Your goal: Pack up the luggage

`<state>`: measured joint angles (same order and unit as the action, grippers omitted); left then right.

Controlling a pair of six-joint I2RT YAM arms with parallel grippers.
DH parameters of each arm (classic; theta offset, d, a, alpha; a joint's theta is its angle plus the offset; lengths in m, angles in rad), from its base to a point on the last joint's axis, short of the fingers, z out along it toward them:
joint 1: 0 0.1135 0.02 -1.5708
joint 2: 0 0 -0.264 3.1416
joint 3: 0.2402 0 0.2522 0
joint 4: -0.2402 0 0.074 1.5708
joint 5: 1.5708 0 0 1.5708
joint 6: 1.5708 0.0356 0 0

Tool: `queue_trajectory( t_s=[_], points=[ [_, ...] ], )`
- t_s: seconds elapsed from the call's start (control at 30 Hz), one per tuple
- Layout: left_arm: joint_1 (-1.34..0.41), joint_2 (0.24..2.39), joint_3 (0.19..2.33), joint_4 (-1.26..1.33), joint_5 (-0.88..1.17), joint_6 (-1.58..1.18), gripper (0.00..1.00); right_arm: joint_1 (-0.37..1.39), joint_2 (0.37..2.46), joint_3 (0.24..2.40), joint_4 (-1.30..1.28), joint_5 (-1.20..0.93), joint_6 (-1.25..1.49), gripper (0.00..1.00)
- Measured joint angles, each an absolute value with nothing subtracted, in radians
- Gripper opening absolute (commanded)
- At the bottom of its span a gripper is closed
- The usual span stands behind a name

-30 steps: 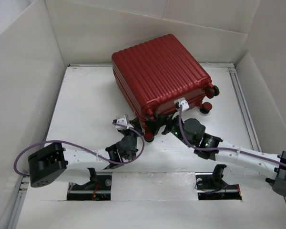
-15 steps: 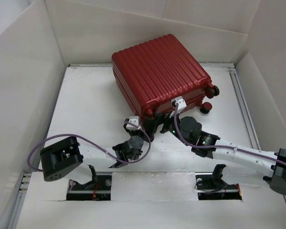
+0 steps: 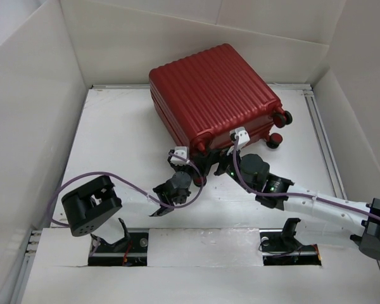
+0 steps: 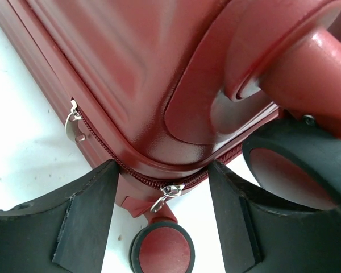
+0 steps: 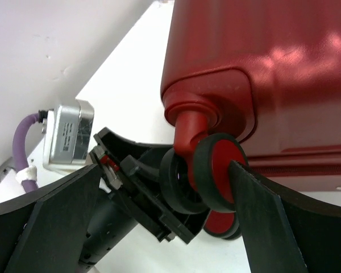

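Pincers are found open: left pincer (image 4: pixel 162 170) at the zipped corner of the dark-red ribbed hard-shell luggage (image 3: pixel 212 95), right pincer (image 5: pixel 162 170) around its black wheel (image 5: pixel 216 170). At 12 o'clock on the white counter (image 3: pixel 114 145) the luggage is set.

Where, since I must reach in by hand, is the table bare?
Bare: the table left of the luggage to the side wall, and the strip between luggage and right rail. Crowded: its near wheels, where left end effector and right end effector meet.
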<state>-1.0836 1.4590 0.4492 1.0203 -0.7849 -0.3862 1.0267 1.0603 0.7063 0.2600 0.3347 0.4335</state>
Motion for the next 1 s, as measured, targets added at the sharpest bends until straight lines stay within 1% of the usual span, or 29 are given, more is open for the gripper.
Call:
queue_trajectory(
  t_s=[0.03, 0.07, 0.17, 0.2, 0.27, 0.3, 0.57, 1.0],
  points=[
    [-1.082, 1.470, 0.454, 1.030, -0.783, -0.379, 0.50, 1.025, 1.061, 0.706, 0.258, 0.337, 0.434, 0.99],
    [-1.081, 1.481, 0.459, 1.038, -0.783, -0.374, 0.44, 1.025, 1.061, 0.706, 0.253, 0.338, 0.432, 0.99],
    [-1.078, 1.503, 0.471, 1.055, -0.779, -0.363, 0.31, 1.014, 1.065, 0.706, 0.251, 0.340, 0.433, 0.99],
    [-1.078, 1.508, 0.474, 1.060, -0.779, -0.359, 0.21, 1.012, 1.066, 0.706, 0.251, 0.340, 0.433, 0.99],
    [-1.078, 1.513, 0.474, 1.069, -0.779, -0.352, 0.09, 1.007, 1.068, 0.706, 0.251, 0.339, 0.433, 0.99],
    [-1.078, 1.515, 0.474, 1.073, -0.780, -0.348, 0.00, 1.007, 1.068, 0.706, 0.251, 0.339, 0.433, 0.99],
    [-1.077, 1.507, 0.469, 1.073, -0.775, -0.337, 0.00, 1.001, 1.066, 0.706, 0.241, 0.340, 0.435, 0.99],
    [-1.071, 1.419, 0.391, 1.081, -0.701, -0.368, 0.00, 0.931, 1.029, 0.714, 0.120, 0.332, 0.437, 0.99]
  ],
)
